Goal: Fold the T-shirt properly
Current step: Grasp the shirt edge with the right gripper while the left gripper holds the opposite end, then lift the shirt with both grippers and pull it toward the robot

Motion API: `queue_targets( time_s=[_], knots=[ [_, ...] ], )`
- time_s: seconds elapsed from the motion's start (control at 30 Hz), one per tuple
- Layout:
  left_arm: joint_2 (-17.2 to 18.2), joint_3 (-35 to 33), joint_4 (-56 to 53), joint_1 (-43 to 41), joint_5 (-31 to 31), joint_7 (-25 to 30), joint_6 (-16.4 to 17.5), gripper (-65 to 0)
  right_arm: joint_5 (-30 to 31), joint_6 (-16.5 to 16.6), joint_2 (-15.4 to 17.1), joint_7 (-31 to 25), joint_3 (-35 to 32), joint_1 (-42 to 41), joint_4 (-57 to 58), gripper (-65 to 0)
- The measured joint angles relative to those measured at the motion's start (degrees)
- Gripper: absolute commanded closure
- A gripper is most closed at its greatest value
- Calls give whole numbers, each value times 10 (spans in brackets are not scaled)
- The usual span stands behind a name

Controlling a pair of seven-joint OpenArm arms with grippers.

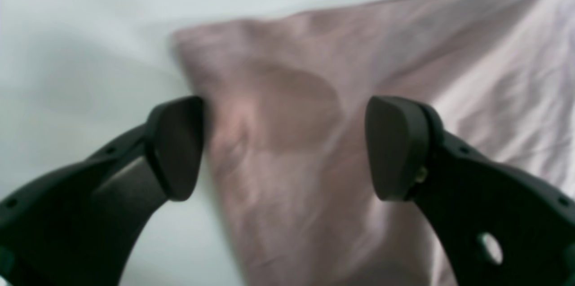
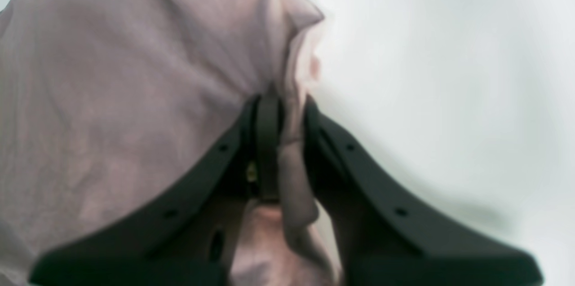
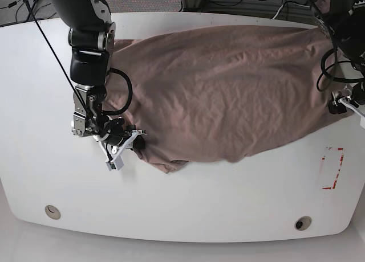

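The large, plain mauve-tan short-sleeved cotton T-shirt (image 3: 228, 97) lies spread and wrinkled across the upper middle of the white oval tabletop (image 3: 188, 211), reaching from one arm to the other in the base view.

The right claw (image 2: 283, 111), black and set low at the shirt's edge on the base view's left, has its two fingers drawn nearly together with a bunched fold of the pink-brown cloth pinched between them. In the right wrist view the fabric rises out of the narrow gap into a peaked ridge and also hangs down between the finger arms toward the camera. The rest of the shirt spreads off to that view's left, while bare tabletop fills the right.

The left claw (image 1: 285, 147) stands wide apart and holds nothing. Its black pads (image 1: 179, 147) sit either side of a corner of the shirt: one pad is at the cloth's edge, over the border with bare tabletop, and the other is over the fabric. Whether either pad touches the cloth cannot be told, as the view is blurred. In the base view this claw is at the shirt's far right end, near the tabletop's edge, and mostly hidden by the arm.

A red-outlined rectangle (image 3: 332, 168) is marked on the tabletop below that end, apart from the shirt.
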State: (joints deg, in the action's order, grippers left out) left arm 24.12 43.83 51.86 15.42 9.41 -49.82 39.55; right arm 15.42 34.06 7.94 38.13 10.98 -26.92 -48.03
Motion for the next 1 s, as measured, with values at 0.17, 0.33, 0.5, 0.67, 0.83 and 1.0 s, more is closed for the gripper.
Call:
queue_targets(
  time_s=[0.17, 0.33, 0.5, 0.67, 0.83, 1.0],
  knots=[
    [-3, -26, 2, 0, 3, 3, 0, -314, -1, 0, 0, 0, 0, 0, 0, -68],
    [-8, -38, 2, 0, 9, 4, 0, -146, 0, 0, 0, 0, 0, 0, 0, -68],
    [-18, -50, 2, 0, 13, 6, 0, 0, 0, 0, 1, 0, 1, 0, 0, -68],
    [-30, -58, 5, -1, 23, 17, 2, 0, -1, 0, 0, 0, 2, 0, 0, -67],
    [-33, -61, 9, 0, 24, 17, 4, 0, -1, 0, 1, 1, 2, 2, -10, -67],
    [-41, -66, 49, -8, 21, 3, 4, 0, -6, 0, 2, 22, 2, 21, -65, -67]
  ],
)
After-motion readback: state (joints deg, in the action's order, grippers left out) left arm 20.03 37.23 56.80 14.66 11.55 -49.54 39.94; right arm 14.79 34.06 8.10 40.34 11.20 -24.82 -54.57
